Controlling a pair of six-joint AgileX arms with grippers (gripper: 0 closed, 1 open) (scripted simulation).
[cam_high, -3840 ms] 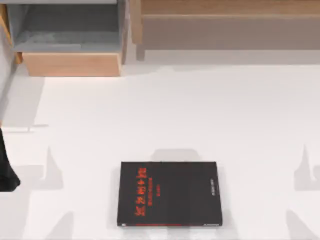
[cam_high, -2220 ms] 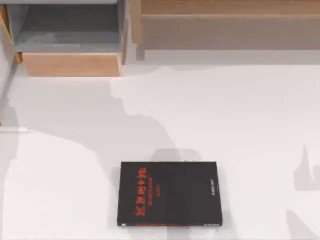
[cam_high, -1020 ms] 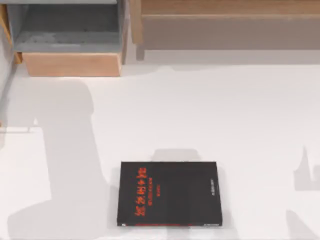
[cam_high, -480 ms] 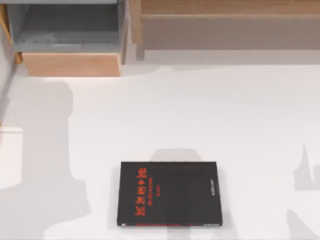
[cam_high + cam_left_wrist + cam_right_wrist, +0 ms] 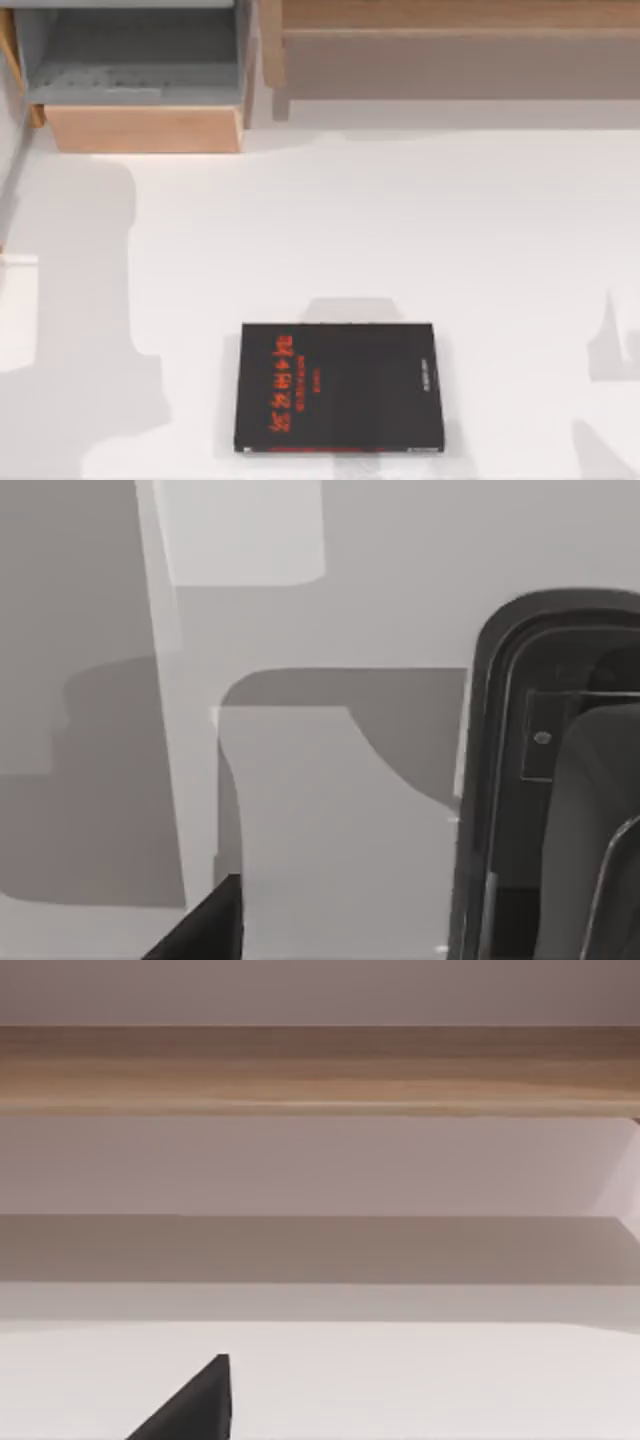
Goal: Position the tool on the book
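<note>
Lying flat near the tabletop's (image 5: 400, 230) front edge, the book (image 5: 338, 387) runs its long axis left to right. Tool unplaced. Neither pincer's opening can be told; which arm is nearer, likewise.

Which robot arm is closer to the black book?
Cannot tell. The book lies at the table's near middle. My left end effector hangs over a pale surface; my right end effector faces the wooden shelf. Nothing ties either one's place to the book.
</note>
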